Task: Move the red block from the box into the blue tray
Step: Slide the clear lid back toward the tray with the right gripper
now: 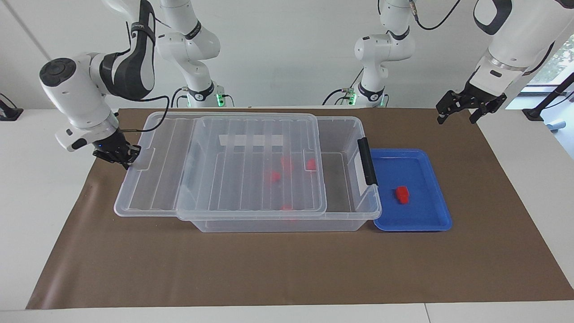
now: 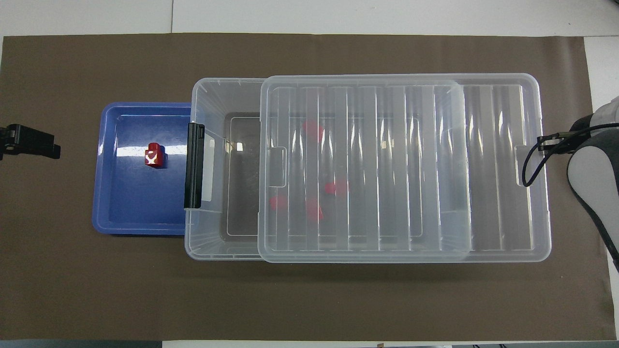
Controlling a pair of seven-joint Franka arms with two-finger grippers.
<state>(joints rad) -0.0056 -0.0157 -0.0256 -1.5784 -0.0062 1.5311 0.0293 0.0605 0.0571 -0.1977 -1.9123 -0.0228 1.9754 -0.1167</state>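
A brown mat (image 1: 287, 269) covers most of the tabletop. On it, about midway between the mat's long edges, stands the box (image 1: 341, 211), a clear tub whose black latch (image 1: 367, 161) faces the left arm's end of the table. Its ribbed lid (image 1: 224, 166) lies on top, slid off toward the right arm's end, so a strip of the box by the latch is uncovered and the lid overhangs the box's other end. The blue tray (image 1: 430, 215) sits just beside the latch end of the box, toward the left arm's end. One red block (image 1: 402, 194) lies in the tray near its middle; several more red pieces (image 1: 272, 175) show blurred through the lid inside the box. The right gripper (image 1: 122, 158), fingertips together, is at the lid's overhanging end edge; a grasp cannot be made out. The left gripper (image 1: 462, 112) waits with fingers spread and empty, by the middle of the mat's short edge at the left arm's end.
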